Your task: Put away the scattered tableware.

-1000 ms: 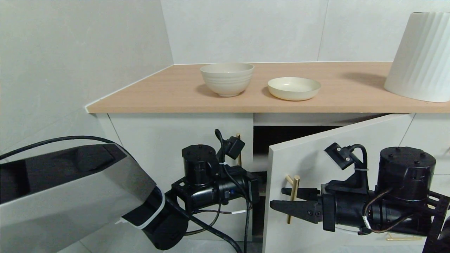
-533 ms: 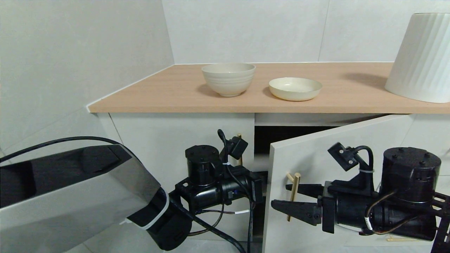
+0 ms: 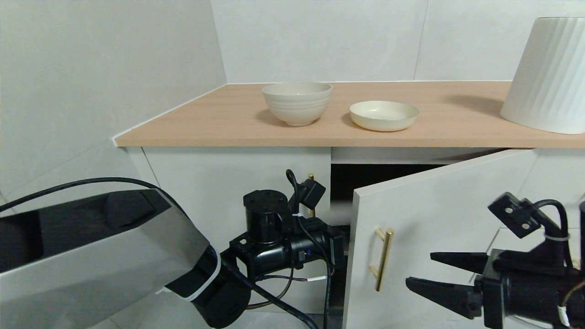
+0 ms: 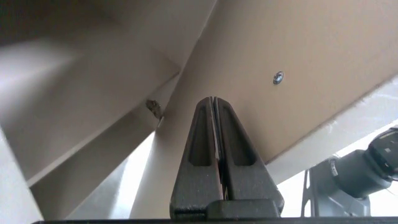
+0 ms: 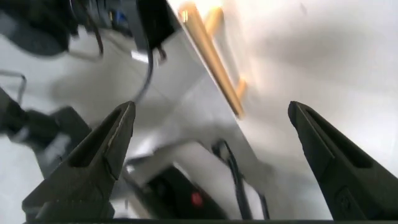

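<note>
My right gripper [image 3: 420, 270] hangs spread wide and empty just beside the brass handle [image 3: 383, 259] of the half-open cabinet door [image 3: 434, 201], not touching it. My left gripper [image 4: 213, 106] is nearly closed, its tip close to the door's inner side. The ribbed cream bowl [image 3: 297, 103] and the shallow cream dish [image 3: 384, 115] sit near each other on the wooden countertop [image 3: 205, 123] above.
</note>
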You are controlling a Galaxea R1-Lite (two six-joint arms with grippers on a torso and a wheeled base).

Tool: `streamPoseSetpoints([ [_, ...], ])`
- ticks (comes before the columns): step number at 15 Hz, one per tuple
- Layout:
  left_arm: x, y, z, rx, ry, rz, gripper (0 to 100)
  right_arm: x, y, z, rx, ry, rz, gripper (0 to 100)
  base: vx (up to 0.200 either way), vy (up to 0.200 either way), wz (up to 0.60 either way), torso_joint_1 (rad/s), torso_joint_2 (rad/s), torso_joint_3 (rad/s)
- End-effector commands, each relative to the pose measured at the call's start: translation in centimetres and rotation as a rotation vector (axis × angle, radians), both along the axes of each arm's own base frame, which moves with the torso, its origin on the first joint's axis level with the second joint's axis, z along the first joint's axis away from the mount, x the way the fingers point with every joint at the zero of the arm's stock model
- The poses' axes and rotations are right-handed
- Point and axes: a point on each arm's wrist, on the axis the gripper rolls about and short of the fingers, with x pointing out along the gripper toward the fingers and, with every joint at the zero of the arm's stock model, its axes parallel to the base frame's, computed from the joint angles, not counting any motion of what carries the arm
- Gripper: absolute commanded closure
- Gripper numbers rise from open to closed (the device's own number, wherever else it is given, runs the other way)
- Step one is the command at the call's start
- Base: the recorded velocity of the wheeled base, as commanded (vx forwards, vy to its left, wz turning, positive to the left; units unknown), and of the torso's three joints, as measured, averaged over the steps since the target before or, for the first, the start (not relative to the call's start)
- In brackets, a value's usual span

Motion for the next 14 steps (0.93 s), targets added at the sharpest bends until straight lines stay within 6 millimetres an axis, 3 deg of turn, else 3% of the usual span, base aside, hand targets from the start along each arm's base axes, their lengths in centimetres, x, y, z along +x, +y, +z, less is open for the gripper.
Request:
streamPoseSetpoints([
  [1, -0.7, -0.8, 0.6, -0.007, -0.008, -0.028, 100, -3.4, -2.2, 1.9, 0.005, -0.057, -0.005, 0, 0.0, 0.0, 0.0, 0.0, 0.0, 0.0],
  [7, -0.9, -1.3, 1.3, 0.003, 0.005, -0.041, 100, -4.6, -3.0, 3.2, 0.019, -0.082, 0.0, 0, 0.0, 0.0, 0.0, 0.0, 0.0, 0.0],
  [13, -0.7, -1.6, 1.5, 0.002, 0.004, -0.043, 100, -5.6, -2.7, 3.1, 0.006, -0.063, 0.061, 0, -0.2, 0.0, 0.0, 0.004, 0.0, 0.001],
  [14, -0.6, -1.7, 1.5, 0.006, 0.008, -0.043, 100, -5.6, -2.7, 3.2, 0.007, -0.064, 0.064, 0, 0.0, 0.0, 0.0, 0.0, 0.0, 0.0],
])
